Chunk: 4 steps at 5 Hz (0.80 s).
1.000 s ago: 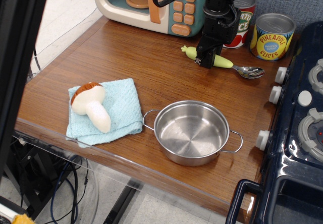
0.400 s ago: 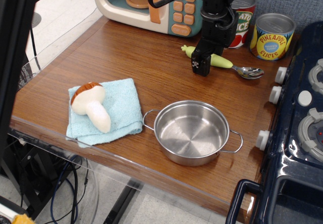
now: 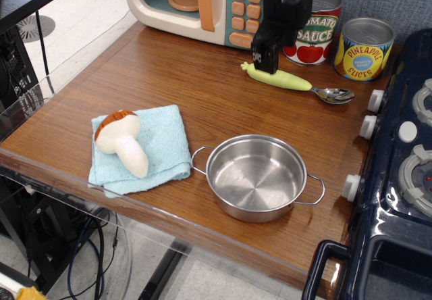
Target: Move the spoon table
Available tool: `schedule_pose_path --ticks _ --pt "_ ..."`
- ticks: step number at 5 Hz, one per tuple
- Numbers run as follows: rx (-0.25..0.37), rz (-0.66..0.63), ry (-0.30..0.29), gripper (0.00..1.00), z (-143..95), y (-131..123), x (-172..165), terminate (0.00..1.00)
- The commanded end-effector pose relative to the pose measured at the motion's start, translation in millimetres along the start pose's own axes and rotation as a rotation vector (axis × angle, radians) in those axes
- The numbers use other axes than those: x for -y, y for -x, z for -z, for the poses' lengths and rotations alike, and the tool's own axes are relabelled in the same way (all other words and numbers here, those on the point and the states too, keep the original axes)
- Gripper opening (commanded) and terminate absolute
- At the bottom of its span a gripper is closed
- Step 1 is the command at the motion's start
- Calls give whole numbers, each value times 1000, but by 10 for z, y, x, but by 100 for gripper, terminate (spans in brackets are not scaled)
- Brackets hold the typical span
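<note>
Just below the matt black end effector (image 3: 264,58), the spoon (image 3: 299,83) has a smooth plastic handle and shiny metal bowl on the glossy wood-grain bench (image 3: 182,84).

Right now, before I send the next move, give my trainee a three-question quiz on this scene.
1. True or false: the spoon lies on the table, not inside the pot.
2. What rests on the blue cloth? A) a tomato sauce can B) a toy mushroom C) the spoon
3. Fill in: the gripper is raised above the spoon's ______ end.

Key
1. True. The spoon lies flat near the cans, and the pot holds nothing.
2. B. The toy mushroom lies on the cloth.
3. Handle. The gripper sits over the yellow-green handle tip; whether its jaws are open cannot be told from this view.
</note>
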State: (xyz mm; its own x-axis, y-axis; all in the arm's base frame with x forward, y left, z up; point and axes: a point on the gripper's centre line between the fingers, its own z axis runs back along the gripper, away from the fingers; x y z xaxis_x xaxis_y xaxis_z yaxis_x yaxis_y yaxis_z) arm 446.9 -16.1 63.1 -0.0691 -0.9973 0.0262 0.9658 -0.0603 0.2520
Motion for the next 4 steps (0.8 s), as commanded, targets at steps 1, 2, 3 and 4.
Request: schedule_pose_path --ticks 1,2,3,4 --pt "-70 97 -150 100 -740 166 -112 0" --pt "-70 97 -150 100 -740 166 -112 0" --pt "-70 97 -150 100 -740 166 -112 0" --pt "-70 97 -150 100 -740 166 -112 100"
